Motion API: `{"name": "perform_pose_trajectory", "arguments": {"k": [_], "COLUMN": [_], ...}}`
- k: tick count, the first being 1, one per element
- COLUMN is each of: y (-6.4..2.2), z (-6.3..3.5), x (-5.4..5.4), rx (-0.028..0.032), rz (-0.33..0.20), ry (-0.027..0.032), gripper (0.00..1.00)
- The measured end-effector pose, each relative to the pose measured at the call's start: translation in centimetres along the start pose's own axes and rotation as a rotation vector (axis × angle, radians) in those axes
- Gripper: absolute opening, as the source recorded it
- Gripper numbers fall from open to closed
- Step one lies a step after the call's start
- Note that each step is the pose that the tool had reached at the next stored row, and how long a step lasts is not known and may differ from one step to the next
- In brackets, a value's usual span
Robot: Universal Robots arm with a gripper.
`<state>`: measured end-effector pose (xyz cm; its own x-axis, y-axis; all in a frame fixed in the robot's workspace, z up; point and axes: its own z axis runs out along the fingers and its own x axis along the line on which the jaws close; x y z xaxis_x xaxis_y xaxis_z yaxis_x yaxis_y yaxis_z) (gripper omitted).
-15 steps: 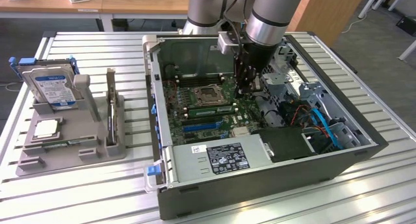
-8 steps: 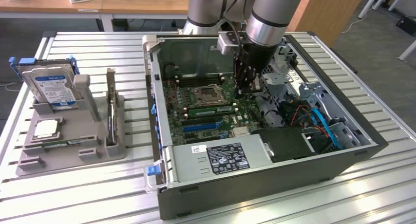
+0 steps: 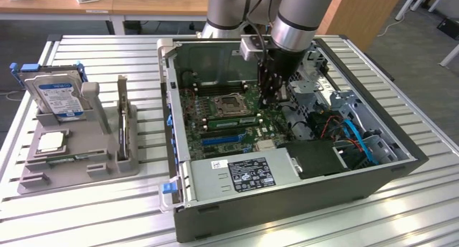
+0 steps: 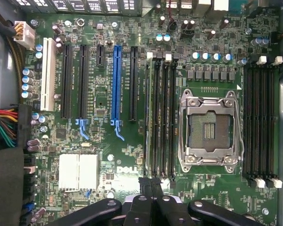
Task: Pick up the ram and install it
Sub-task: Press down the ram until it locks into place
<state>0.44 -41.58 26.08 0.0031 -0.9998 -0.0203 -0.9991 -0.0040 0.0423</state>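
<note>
An open computer case (image 3: 287, 206) sits on the worktop (image 3: 86, 217). The empty processor socket (image 3: 229, 103) on its main board is the marker for everything else.

Well apart from the socket, outside the case toward the exterior view's left, a grey tray (image 3: 79, 174) carries a hard drive (image 3: 57, 96). Inside the case, the part nearest the camera is the grey power box (image 3: 240, 177) with its black label, well on this side of the socket. The blue card slot (image 3: 222, 140) runs between that box and the socket.

Just beside the socket, on the blue slot's side, the ram (image 3: 234, 120) stands on edge in one of the memory slots. It shows as a thin green strip running alongside the socket. Its end latches are too small to tell whether they are closed.

The end effector (image 3: 269, 100) hangs over the board near the socket, off one end of that slot row. In the wrist view its fingers (image 4: 144, 188) sit pressed together with nothing between them.

I judge the pick-up done and the stick placed, so the step in hand is the seating. Seating calls for a straight downward push on the stick's top edge, in line with the slot and even at both ends. It also calls for no sideways load on the thin board.
</note>
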Motion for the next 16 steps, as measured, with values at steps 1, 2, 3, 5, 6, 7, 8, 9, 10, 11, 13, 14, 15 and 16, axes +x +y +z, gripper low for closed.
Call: {"name": "perform_pose_trajectory", "arguments": {"k": [1,2,3,5,6,7,8,9,10,11,13,14,15,16], "y": [0.00,0.00,0.00,0.00,0.00,0.00,0.00,-0.01,-0.01,-0.01,-0.01,-0.01,-0.01,-0.01], "z": [0.00,0.00,0.00,0.00,0.00,0.02,0.07,0.13,0.17,0.18,0.18,0.18,0.18,0.18], "x": [0.00,0.00,0.00,0.00,0.00,0.00,0.00,0.00,0.01,0.01,0.01,0.01,0.01,0.01], "rx": [-0.0001,-0.0001,-0.0001,-0.0001,-0.0001,-0.0001,0.0000,0.0000,-0.0001,-0.0001,-0.0001,-0.0002,-0.0001,-0.0001], "rz": [0.000,0.000,0.000,0.000,0.000,0.000,0.000,0.000,0.000,0.000,0.000,0.000,0.000,0.000], "ry": [0.0003,0.0003,0.0003,0.0003,0.0003,0.0003,-0.0001,-0.0001,0.0001,0.0004,0.0004,0.0004,0.0003,0.0003], "gripper": [0.11,0.11,0.11,0.11,0.11,0.11,0.11,0.11,0.11,0.11,0.11,0.11,0.11,0.11]}}
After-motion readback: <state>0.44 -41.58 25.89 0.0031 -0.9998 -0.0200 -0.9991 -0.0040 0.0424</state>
